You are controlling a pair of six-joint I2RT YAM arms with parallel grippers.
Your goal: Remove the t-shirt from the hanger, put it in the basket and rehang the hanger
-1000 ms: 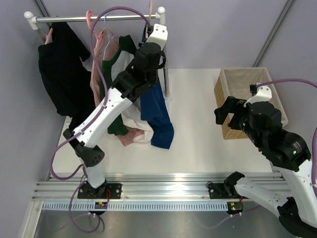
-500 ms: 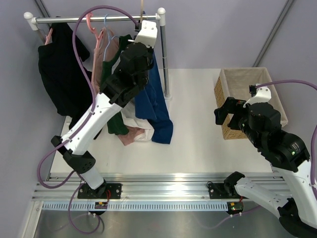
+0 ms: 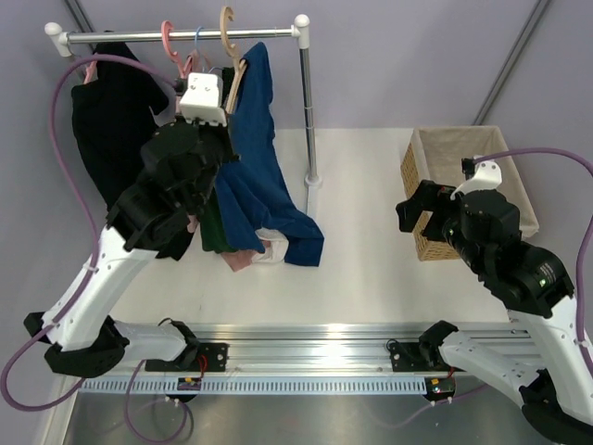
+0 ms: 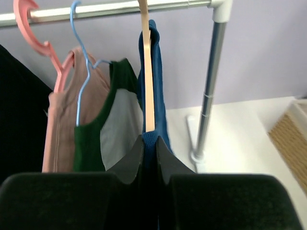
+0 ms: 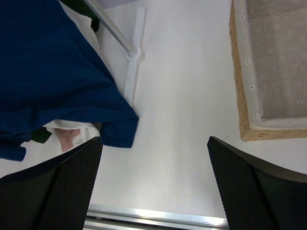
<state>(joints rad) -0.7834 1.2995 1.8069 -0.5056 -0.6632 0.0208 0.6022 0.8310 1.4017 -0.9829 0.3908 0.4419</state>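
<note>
The dark blue t-shirt (image 3: 258,162) hangs on the tan wooden hanger (image 3: 233,79), whose hook stands at the rail (image 3: 130,35). The shirt's lower part drapes onto the table. My left gripper (image 3: 220,109) is shut on the shirt's ribbed blue edge just below the hanger's shoulder. In the left wrist view the blue cloth (image 4: 159,100) is pinched in my left gripper (image 4: 149,143), with the hanger (image 4: 147,72) rising straight above it. My right gripper (image 3: 414,215) is open and empty over the table. In its own view it (image 5: 153,187) looks down on the shirt's hem (image 5: 53,76).
The rack's upright post (image 3: 308,111) stands right of the shirt. A pink hanger (image 3: 170,37), a thin light-blue hanger (image 3: 198,42), a black garment (image 3: 111,130) and a white shirt with green sleeves (image 3: 215,232) hang to the left. A wicker basket (image 3: 468,176) sits at the right.
My left arm has swung left and nearer, taking the hanger and blue shirt leftward along the rail from its right end. The right arm has barely moved.
</note>
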